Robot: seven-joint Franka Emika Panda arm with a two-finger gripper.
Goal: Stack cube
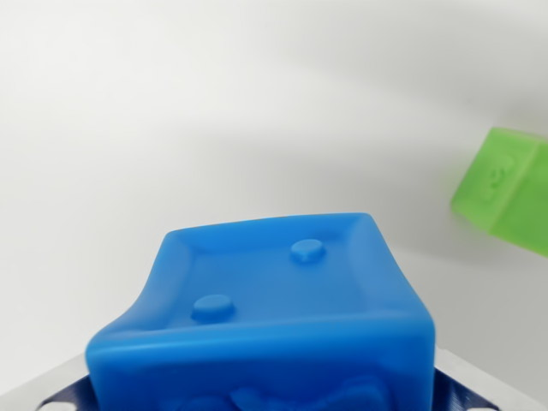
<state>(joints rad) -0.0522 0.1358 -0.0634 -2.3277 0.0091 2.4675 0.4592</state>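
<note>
No readable writing or brand is seen anywhere. A raised design is moulded into the front face of the blue cube [265,321], but it is cut off by the lower edge of the wrist view and cannot be made out. An embossed mark is also seen on the facing side of the green cube [507,190], too blurred to be read.

The gripper [261,398] is almost wholly hidden: only pale metal and dark blue parts are glimpsed at the two lower corners, behind the blue cube. The blue cube is seen directly between these parts, filling the lower middle of the view, and appears to be grasped, though the contact points are covered by the cube itself. Its upper face is recessed, with a raised rim and two round studs.

The green cube is placed ahead of the gripper and off to the wrist view's right, well apart from the blue cube, tilted in the picture and cut off by the right edge.

The white surface [214,111] is left bare ahead and to the wrist view's left.
</note>
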